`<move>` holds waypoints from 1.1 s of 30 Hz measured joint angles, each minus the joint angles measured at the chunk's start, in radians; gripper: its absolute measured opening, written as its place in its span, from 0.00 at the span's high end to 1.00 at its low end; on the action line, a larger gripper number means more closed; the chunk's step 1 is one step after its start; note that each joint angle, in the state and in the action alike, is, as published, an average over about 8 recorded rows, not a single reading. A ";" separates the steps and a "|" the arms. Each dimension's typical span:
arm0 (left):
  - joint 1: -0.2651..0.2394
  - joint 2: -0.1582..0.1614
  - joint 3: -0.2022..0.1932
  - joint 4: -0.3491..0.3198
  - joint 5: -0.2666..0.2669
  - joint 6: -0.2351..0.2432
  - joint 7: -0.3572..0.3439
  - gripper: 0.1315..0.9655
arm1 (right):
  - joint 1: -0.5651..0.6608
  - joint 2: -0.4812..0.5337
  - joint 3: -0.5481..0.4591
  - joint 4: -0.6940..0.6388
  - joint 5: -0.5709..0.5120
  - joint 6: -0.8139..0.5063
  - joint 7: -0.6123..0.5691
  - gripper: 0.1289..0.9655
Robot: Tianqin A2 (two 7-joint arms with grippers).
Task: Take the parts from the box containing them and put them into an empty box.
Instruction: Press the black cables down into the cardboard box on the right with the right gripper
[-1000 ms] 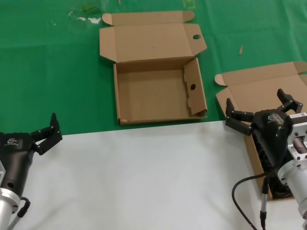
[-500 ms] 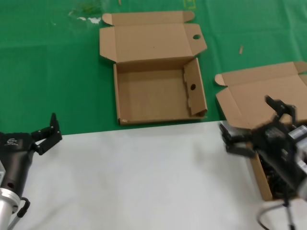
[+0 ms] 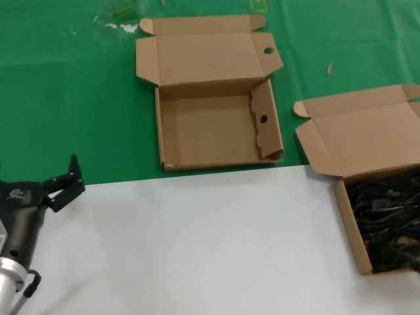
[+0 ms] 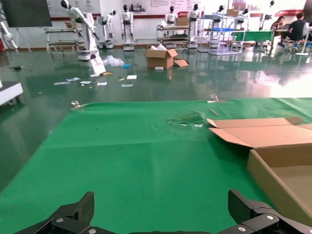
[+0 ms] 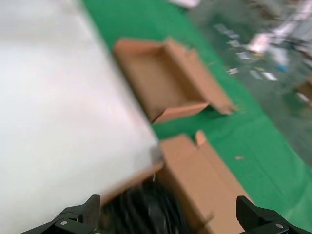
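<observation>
The empty box (image 3: pixel 197 131) lies open on the green cloth at the middle back, its lid flap with a round hole folded away from me. The box containing the parts (image 3: pixel 357 134) sits at the right edge, lid open, filled with tangled black power cords (image 3: pixel 387 216). My right gripper (image 5: pixel 168 209) does not show in the head view. In its wrist view it hovers open over the cords (image 5: pixel 141 209), with the empty box (image 5: pixel 161 83) beyond. My left gripper (image 3: pixel 69 177) stays parked at the near left, open and holding nothing (image 4: pixel 161 202).
A white sheet (image 3: pixel 197 243) covers the near half of the table, and green cloth (image 3: pixel 79 98) covers the far half. Small scraps (image 3: pixel 121 26) lie on the cloth at the back left. The left wrist view shows the empty box's wall (image 4: pixel 273 170) off to one side.
My right arm has drawn back out of the head view toward the lower right, uncovering the cords in the right box. The left arm has not moved.
</observation>
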 joint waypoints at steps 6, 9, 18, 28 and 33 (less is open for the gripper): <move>0.000 0.000 0.000 0.000 0.000 0.000 0.000 0.00 | 0.029 0.118 0.005 -0.083 -0.089 -0.031 -0.092 0.00; 0.000 0.000 0.000 0.000 0.000 0.000 0.000 0.00 | 0.084 0.160 -0.047 -0.118 -0.136 -0.018 -0.102 0.00; 0.000 0.000 0.000 0.000 0.000 0.000 0.000 0.00 | 0.296 0.187 -0.251 -0.207 -0.215 -0.002 -0.108 0.00; 0.000 0.000 0.000 0.000 0.000 0.000 0.000 0.00 | 0.528 0.151 -0.417 -0.375 -0.242 -0.031 -0.171 0.00; 0.000 0.000 0.000 0.000 0.000 0.000 0.000 0.00 | 0.608 0.140 -0.471 -0.437 -0.250 -0.043 -0.192 0.00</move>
